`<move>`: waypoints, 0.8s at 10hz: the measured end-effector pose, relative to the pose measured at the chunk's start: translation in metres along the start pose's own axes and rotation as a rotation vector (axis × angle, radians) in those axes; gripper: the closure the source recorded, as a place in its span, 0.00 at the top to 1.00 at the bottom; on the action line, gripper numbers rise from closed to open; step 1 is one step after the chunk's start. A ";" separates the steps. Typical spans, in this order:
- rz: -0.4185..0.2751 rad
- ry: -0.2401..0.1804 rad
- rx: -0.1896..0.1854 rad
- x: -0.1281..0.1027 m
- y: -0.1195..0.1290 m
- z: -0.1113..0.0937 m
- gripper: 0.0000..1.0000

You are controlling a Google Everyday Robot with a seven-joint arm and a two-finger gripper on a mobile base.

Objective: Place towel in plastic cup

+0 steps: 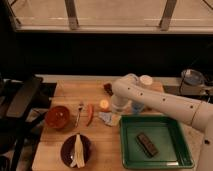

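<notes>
A small pale crumpled towel [109,118] lies on the wooden table [60,95], just left of the green tray. My gripper [116,107] hangs from the white arm's wrist, right above and behind the towel, very close to it. A pale bluish plastic cup [137,107] stands just right of the gripper, behind the tray's far left corner, partly hidden by the arm.
A green tray [131,150] holds a dark bar [146,144]. Left of the towel lie a small orange fruit [104,104], a red pepper [90,114], a fork [80,111] and a red bowl [58,116]. A dark plate with a banana [76,150] sits in front.
</notes>
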 end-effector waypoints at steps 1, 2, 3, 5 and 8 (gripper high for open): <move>0.001 -0.026 0.017 -0.003 0.000 0.005 0.65; -0.005 -0.060 0.040 -0.005 0.001 0.009 0.65; -0.025 -0.083 0.056 -0.009 0.001 0.013 0.65; -0.057 -0.111 0.069 -0.016 0.000 0.019 0.65; -0.110 -0.141 0.062 -0.030 -0.002 0.039 0.65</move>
